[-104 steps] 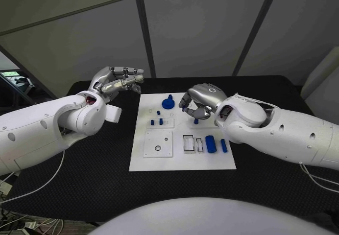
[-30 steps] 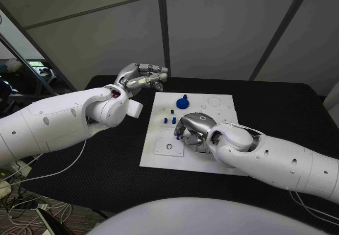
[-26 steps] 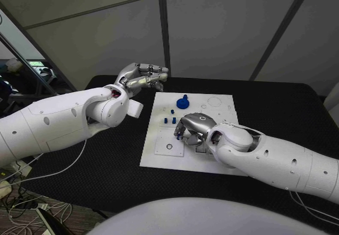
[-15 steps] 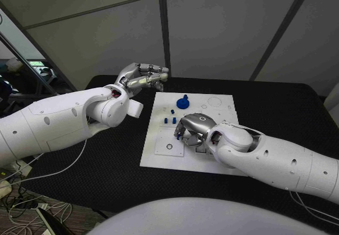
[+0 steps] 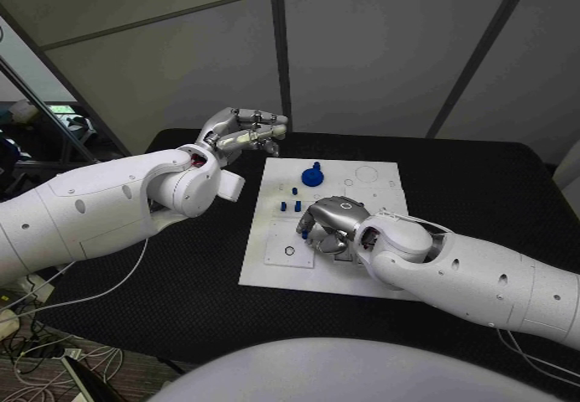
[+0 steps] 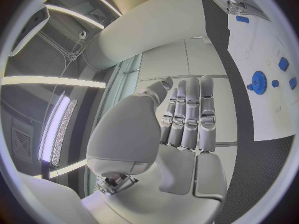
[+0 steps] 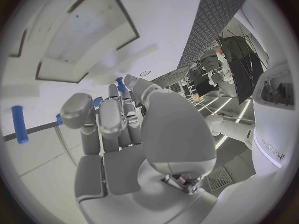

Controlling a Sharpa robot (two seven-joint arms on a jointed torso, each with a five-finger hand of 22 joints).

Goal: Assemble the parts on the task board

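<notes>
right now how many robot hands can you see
2. The left hand is raised past the far left corner of the task board. The right hand is low over the board's middle.

Black table (image 5: 181, 276) with a fine textured surface, set before grey wall panels (image 5: 363, 67) split by dark vertical strips. White cables (image 5: 73, 310) trailing off the near left edge toward a tangle of wires (image 5: 36, 368) on the floor below.
</notes>
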